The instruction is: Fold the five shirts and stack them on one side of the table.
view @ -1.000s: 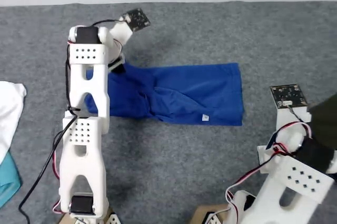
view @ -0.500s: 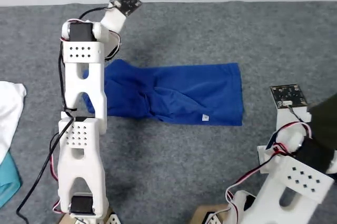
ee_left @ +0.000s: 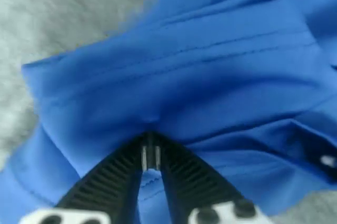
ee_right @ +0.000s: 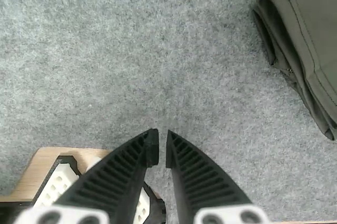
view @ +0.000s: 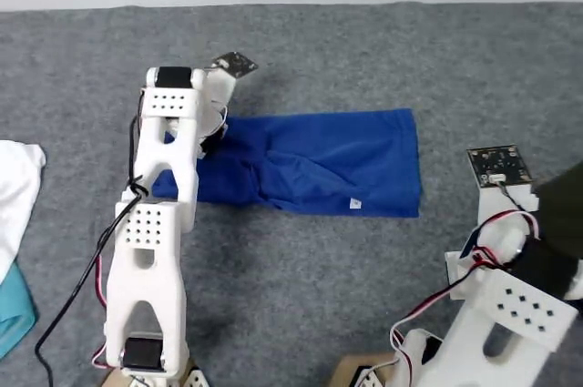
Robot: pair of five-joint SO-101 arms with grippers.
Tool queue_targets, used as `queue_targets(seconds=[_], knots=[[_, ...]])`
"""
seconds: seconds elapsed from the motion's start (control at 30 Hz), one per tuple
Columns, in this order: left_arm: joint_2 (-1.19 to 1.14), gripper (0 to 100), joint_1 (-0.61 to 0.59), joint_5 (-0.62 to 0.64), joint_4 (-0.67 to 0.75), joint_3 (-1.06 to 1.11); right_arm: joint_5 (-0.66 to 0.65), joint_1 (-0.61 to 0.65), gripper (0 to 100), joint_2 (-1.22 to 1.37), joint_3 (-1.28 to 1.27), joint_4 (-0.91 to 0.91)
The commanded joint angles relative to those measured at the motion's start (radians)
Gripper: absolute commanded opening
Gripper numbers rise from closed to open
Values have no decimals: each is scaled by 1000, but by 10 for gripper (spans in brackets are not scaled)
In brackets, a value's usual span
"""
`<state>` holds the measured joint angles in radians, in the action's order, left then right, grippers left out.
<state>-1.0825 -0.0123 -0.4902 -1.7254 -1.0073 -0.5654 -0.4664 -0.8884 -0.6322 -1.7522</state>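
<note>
Grey carpet-covered table is carrying a half-folded blue cotton shirt at its centre | left gripper is clenching the shirt's bunched edge, seemingly a thin pinch | right gripper is idling, jaws nearly touching, empty | risk: fabric slipping free mid-fold, crumpling.

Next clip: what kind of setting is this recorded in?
Likely a robotics lab bench: a grey felt-like table cover, a left arm and right arm of white plastic, and a blue shirt laid out for folding.
</note>
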Motion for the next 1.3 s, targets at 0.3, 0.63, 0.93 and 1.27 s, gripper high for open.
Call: queue_targets(seconds=[0.3,0.63,0.93,1.27], knots=[[517,5,77,6,-28,265,3,-5,45,-16,11,-25],[813,4,25,95,-18,446,14,42,43,-16,17,-13],[1036,4,-150,384,-26,496,423,467,43,24,25,240],[1278,5,-322,684,-23,789,836,760,40,472,137,545]])
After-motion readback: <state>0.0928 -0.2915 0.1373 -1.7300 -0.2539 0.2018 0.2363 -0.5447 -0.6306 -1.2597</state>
